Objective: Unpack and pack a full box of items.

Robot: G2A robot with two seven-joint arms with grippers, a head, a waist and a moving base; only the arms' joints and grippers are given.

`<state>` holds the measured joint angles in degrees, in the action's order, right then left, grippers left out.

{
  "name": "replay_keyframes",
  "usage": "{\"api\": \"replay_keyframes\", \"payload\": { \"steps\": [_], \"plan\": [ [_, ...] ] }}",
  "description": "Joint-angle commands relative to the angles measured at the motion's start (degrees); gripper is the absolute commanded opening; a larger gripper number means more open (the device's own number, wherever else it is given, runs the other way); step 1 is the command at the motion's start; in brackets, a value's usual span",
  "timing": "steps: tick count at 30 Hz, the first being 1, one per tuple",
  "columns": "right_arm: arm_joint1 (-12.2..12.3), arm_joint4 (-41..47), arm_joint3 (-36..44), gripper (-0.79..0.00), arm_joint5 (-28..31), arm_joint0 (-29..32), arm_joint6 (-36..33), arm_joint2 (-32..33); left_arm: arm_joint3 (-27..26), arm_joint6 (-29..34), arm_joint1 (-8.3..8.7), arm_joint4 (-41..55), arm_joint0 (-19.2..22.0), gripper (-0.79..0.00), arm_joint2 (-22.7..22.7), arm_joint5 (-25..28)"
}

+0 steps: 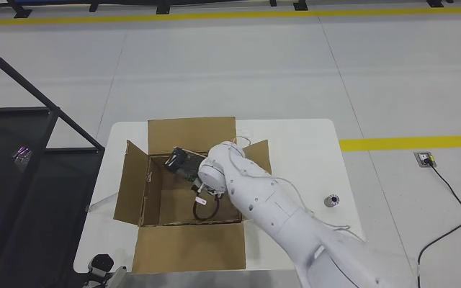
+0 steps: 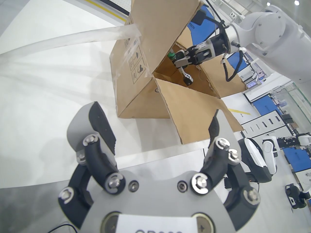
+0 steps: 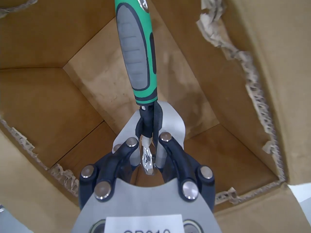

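While the right gripper [image 3: 148, 122] hangs inside the cardboard box [image 3: 80, 93], its jaws clamp the shank of a green-handled ratchet wrench [image 3: 136, 49], handle jutting beyond them; the pads hide most of the shank. Left gripper [image 2: 156, 115], jaws wide, sits over the tabletop [image 2: 48, 93] near the box

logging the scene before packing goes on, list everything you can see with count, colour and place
brown cardboard box: one, brown, flaps open, on the table
metal ratchet wrench with green-and-grey handle: one, held inside the box
small silver metal cylinder: one, silver, on the table apart from the box, on the right arm's side
clear tape strip: one, clear, stuck to the box's outer corner, trailing away
white table: one, white, under the box
right gripper: grey and black, shut on the wrench's shaft
left gripper: grey and black, open, outside the box
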<state>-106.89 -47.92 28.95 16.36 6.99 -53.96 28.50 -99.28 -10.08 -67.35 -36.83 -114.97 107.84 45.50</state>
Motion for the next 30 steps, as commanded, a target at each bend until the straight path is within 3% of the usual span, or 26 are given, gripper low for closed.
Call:
{"api": "replay_keyframes", "payload": {
  "steps": [1, 13, 14, 15, 16, 17, 18, 19, 20, 30],
  "plan": [
    [-1.28, 0.35, -2.96, -0.785, -1.25, 0.28, 1.79, -0.53, 0.00, 0.00, 0.00, 0.00, 0.00, 0.000, 0.00, 0.00],
    [-6.06, 1.45, -15.17, -0.785, -3.29, 1.98, 8.35, -1.36, 0.00, 0.00, 0.00, 0.00, 0.00, 0.000, 0.00, 0.00],
    [-6.28, 1.57, -15.51, -0.733, -3.32, 1.92, 8.41, -1.28, 0.00, 0.00, 0.00, 0.00, 0.00, 0.000, 0.00, 0.00],
    [-6.46, 1.59, -15.95, -0.508, -3.12, 1.84, 8.43, -1.23, 0.00, 0.00, 0.00, 0.00, 0.00, 0.000, 0.00, 0.00],
    [-6.63, 1.58, -16.49, -0.440, -3.47, 1.69, 8.06, -1.19, 0.00, 0.00, 0.00, 0.00, 0.00, 0.000, 0.00, 0.00],
    [-6.81, 1.68, -16.77, -0.317, -3.78, 1.56, 7.85, -1.09, 0.00, 0.00, 0.00, 0.00, 0.00, 0.000, 0.00, 0.00],
    [-6.95, 1.67, -16.96, -0.095, -3.67, 1.46, 7.90, -1.05, 0.00, 0.00, 0.00, 0.00, 0.00, 0.000, 0.00, 0.00],
    [-7.06, 1.63, -17.27, -0.028, -3.48, 1.34, 8.01, -1.00, 0.00, 0.00, 0.00, 0.00, 0.00, 0.000, 0.00, 0.00],
    [-7.15, 1.60, -17.55, 0.000, -3.33, 1.22, 8.08, -0.94, 0.00, 0.00, 0.00, 0.00, 0.00, 0.000, 0.00, 0.00],
    [-7.81, -1.77, -15.25, 0.000, -4.29, -0.19, 9.89, -1.70, 0.00, 0.00, 0.00, 0.00, 0.00, 0.000, 0.00, 0.00]
  ]
}}
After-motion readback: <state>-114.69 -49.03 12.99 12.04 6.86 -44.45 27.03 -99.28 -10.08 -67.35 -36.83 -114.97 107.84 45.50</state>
